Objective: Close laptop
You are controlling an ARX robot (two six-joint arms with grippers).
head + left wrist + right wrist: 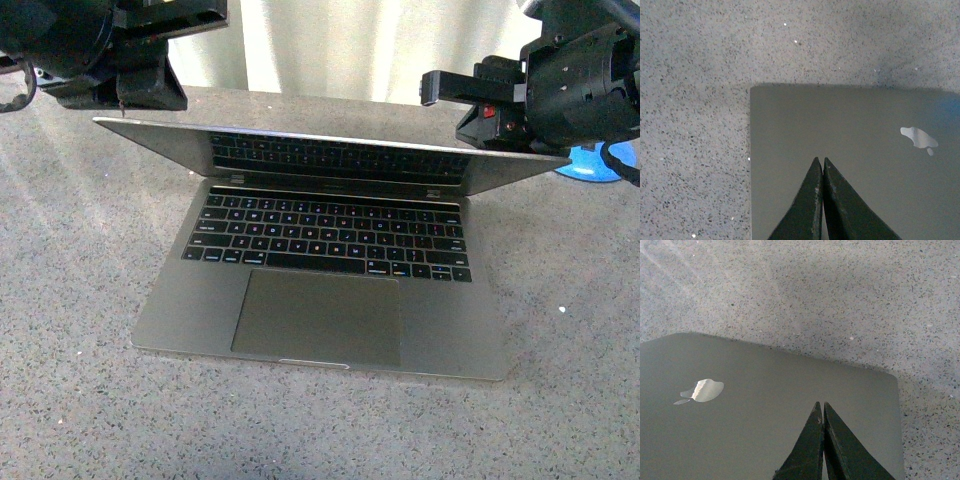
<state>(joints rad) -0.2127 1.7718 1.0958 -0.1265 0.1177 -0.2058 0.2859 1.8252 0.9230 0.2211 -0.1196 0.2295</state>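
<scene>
Laptop [322,262], one slim grey machine, sits in the middle of a speckled grey table [80,400], its trackpad nearest the robot. Its lid leans low over the black keyboard, partly lowered but not flat, and the dark screen mirrors the keys. Two grippers are above the lid's far edge, one at each corner. The left gripper [820,160] has its two dark fingers pressed together, tips over the grey lid near its corner. The right gripper [821,404] is likewise pinched closed on nothing, over the opposite corner. Whether either tip touches the lid cannot be told. One pale apple logo [702,390] shows on the lid. One blue object [597,165] lies behind the right arm.
</scene>
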